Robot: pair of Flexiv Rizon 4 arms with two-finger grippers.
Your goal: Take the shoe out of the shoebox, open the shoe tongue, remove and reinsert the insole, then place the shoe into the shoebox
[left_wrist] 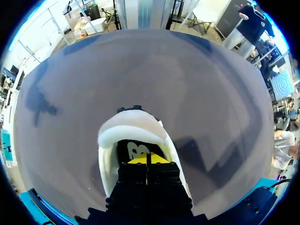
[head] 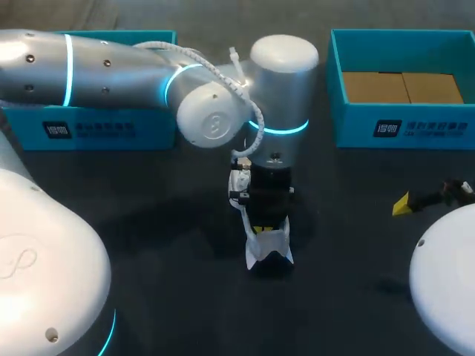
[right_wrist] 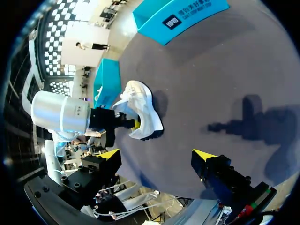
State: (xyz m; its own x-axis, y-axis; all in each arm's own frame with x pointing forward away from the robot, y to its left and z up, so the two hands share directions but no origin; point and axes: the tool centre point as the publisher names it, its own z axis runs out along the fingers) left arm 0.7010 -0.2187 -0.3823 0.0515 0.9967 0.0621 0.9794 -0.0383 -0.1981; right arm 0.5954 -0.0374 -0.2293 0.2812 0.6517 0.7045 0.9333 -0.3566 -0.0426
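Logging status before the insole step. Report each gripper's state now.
Left gripper: shut, tips inside the shoe; whether it pinches anything cannot be told.
Right gripper: open, holding nothing.

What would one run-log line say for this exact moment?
left gripper: shut, inside shoe | shoe: on table, unboxed | right gripper: open, empty

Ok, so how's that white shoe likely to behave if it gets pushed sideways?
The white shoe probably slides rather than rolls, since its flat sole rests on the table. Its padded collar looks soft, so it may flex. Being narrow, it might tip.
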